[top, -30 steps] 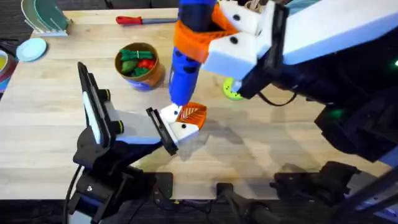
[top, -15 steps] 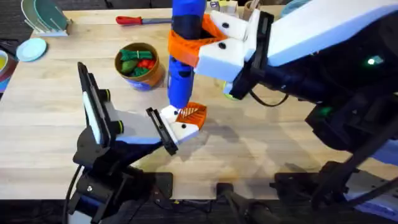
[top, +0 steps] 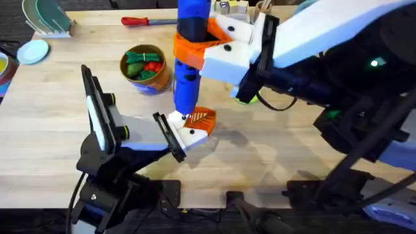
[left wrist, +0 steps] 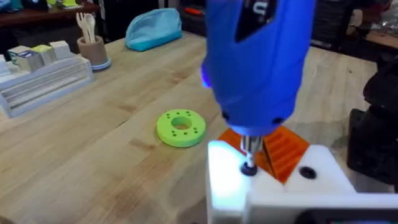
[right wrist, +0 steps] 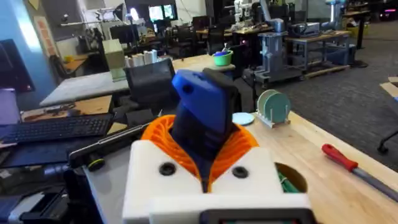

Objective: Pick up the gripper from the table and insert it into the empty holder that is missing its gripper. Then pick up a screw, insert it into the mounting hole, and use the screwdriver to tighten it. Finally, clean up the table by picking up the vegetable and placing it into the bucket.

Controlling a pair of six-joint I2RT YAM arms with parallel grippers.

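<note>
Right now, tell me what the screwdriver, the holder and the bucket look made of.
Screwdriver: likely plastic, a smooth glossy blue body, with a metal bit at its tip.
Holder: likely printed plastic, matte white and angular, with dark screw heads.
Bucket: apparently plastic, a tan wall above a blue base.

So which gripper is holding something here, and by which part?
The right gripper holds the blue screwdriver upright by its upper body, tip down on the holder.
</note>
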